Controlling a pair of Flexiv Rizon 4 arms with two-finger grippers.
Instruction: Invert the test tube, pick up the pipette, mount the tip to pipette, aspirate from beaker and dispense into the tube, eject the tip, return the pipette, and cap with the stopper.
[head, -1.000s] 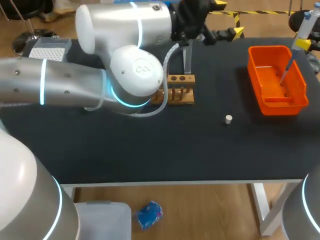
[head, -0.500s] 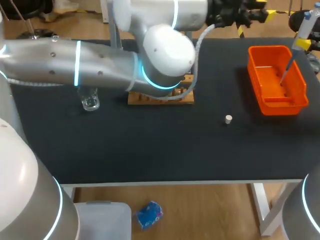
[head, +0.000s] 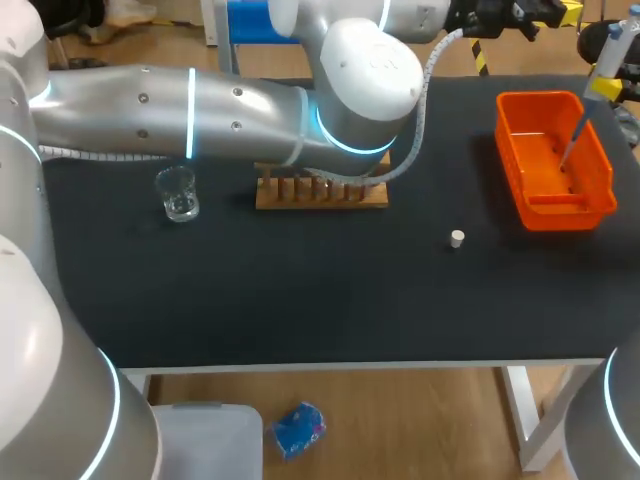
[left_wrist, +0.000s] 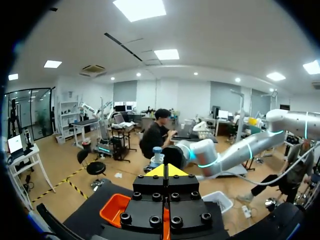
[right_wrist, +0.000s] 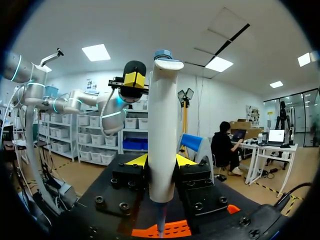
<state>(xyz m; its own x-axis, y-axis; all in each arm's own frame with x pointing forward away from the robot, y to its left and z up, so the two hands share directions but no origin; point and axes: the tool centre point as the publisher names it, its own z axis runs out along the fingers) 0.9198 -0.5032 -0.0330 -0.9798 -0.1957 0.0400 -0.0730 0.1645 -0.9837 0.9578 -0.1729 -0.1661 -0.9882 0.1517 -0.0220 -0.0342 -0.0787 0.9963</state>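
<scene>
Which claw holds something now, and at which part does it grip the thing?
The right claw grips the pipette at its white body. The left claw holds nothing.

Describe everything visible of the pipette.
The pipette has a pale, plastic-looking body with a blue cap on top. It stands nearly upright, clamped between the right gripper's yellow-tipped fingers. Its thin lower end points down into the orange bin; contact with the bin cannot be told.

A bright orange plastic bin (head: 568, 213), tan wooden rack (head: 322, 195) and small white stopper (head: 457, 238) sit on the matte black tabletop (head: 300, 290). The silver left arm (head: 180, 105) bears cyan rings.
</scene>
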